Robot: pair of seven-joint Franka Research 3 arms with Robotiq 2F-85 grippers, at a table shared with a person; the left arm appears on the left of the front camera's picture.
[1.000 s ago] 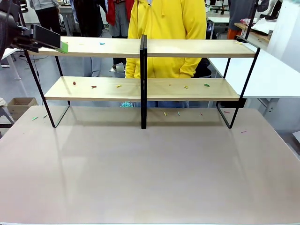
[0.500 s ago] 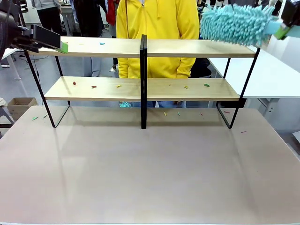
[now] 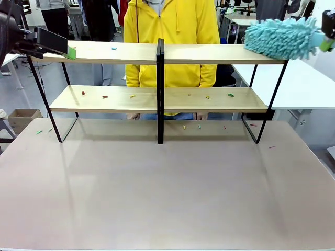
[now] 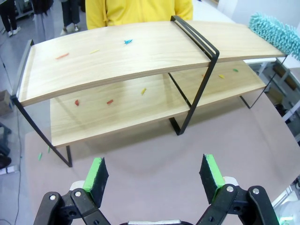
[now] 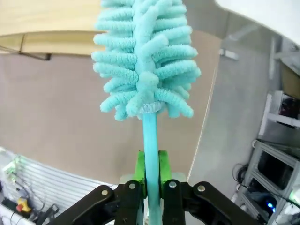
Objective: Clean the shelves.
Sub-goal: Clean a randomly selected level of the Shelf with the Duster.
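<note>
The shelves are two long light-wood boards on a black frame, standing across the far half of the tabletop; they also show in the left wrist view. Small coloured bits lie scattered on both boards. A fluffy teal duster rests its head over the right end of the top board. My right gripper is shut on the duster's thin teal handle, just off the rack's right end. Beside the left end of the top board, my left gripper stands open with nothing between its green pads.
A person in a yellow hoodie stands close behind the shelves. The beige tabletop in front carries a few coloured bits near the rack's feet. A white table stands at the right, and a cardboard box sits on the floor at the left.
The duster came in from the right with my right gripper, then dropped lower and slid back rightwards to the top board's right end. The person shifted left. My left gripper stayed put.
</note>
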